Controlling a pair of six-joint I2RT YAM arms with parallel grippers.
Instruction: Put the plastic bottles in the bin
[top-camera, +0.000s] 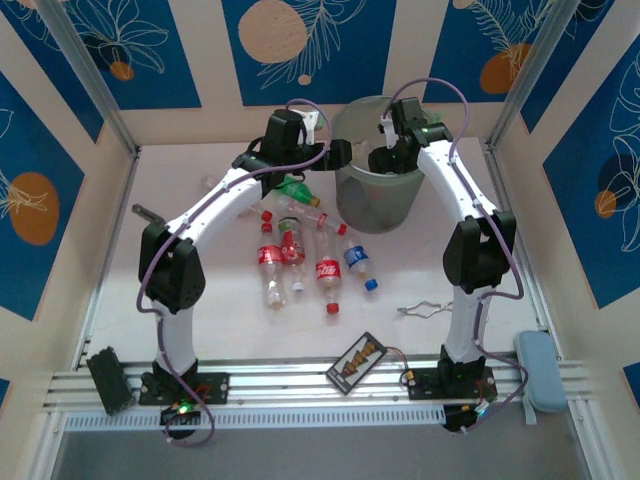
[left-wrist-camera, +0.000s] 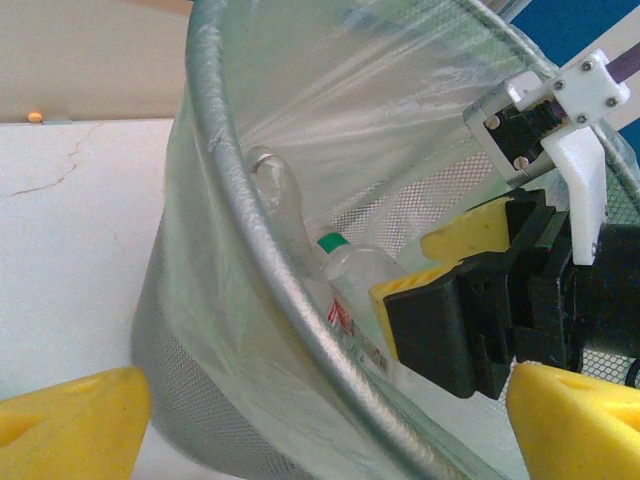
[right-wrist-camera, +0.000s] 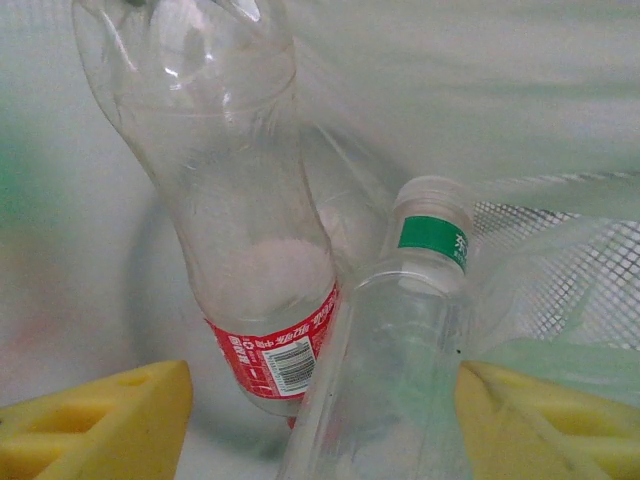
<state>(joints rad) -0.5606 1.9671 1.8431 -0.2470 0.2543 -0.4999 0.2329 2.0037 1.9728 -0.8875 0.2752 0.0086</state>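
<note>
White arm links, black joints, purple cables, yellow gripper pads

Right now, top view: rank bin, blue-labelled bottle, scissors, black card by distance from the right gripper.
1. bin, under the right gripper
2. blue-labelled bottle, table centre
3. scissors, near right
4. black card, near edge

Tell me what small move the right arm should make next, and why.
Probably lift the right gripper straight up out of the bin. Its jaws stand apart, and the bottle with the green-banded cap and the red-labelled bottle lie below it inside the bin. More bottles wait on the table.
</note>
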